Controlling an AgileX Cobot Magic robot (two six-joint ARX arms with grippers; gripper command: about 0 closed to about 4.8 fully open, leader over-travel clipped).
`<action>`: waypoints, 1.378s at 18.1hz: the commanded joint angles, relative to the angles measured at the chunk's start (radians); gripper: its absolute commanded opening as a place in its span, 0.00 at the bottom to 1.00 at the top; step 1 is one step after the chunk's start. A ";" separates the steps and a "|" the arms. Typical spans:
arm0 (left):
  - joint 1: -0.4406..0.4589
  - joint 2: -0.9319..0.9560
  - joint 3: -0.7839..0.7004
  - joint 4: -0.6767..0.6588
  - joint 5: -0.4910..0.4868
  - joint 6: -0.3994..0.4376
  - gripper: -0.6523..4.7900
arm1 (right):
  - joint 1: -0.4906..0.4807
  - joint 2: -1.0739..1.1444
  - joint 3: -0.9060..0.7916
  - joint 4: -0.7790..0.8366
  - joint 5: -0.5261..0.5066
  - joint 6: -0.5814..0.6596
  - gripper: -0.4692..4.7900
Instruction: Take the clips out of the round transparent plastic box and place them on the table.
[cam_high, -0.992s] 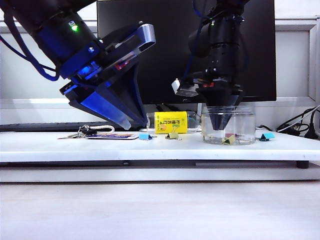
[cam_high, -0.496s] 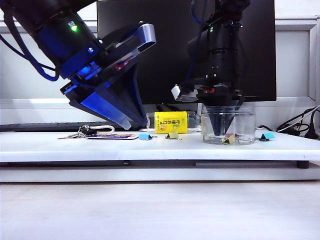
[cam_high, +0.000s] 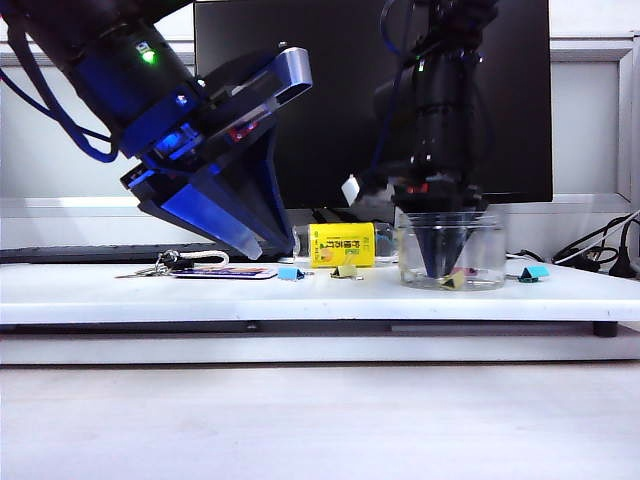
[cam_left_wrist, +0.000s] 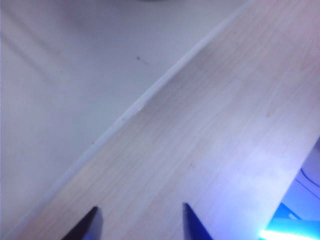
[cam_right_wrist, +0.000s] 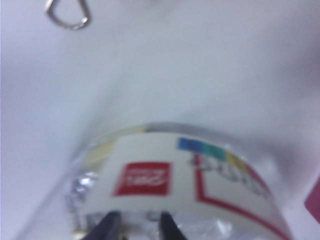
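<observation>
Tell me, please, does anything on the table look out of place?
Nothing looks spilled or damaged. The right gripper reaches inside the round transparent plastic box, where a clip lies; another clip sits on the table.

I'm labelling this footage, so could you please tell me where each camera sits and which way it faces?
Exterior view: low, level with the table edge, facing both arms; right gripper inside the plastic box, left gripper hanging open over the table.
Left wrist view: looks past its open fingers at bare wood.
Right wrist view: looks past its fingers through the box wall.
Exterior and right wrist views share the box.
</observation>
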 joint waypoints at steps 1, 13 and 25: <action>0.000 -0.004 0.001 0.001 0.006 0.001 0.51 | 0.002 0.011 0.003 0.005 0.000 0.002 0.27; 0.000 -0.004 0.001 -0.001 0.005 0.005 0.51 | 0.002 0.041 0.004 0.011 0.032 0.063 0.08; 0.000 -0.004 0.001 -0.005 0.006 0.004 0.51 | -0.002 -0.073 0.004 -0.001 0.037 0.106 0.08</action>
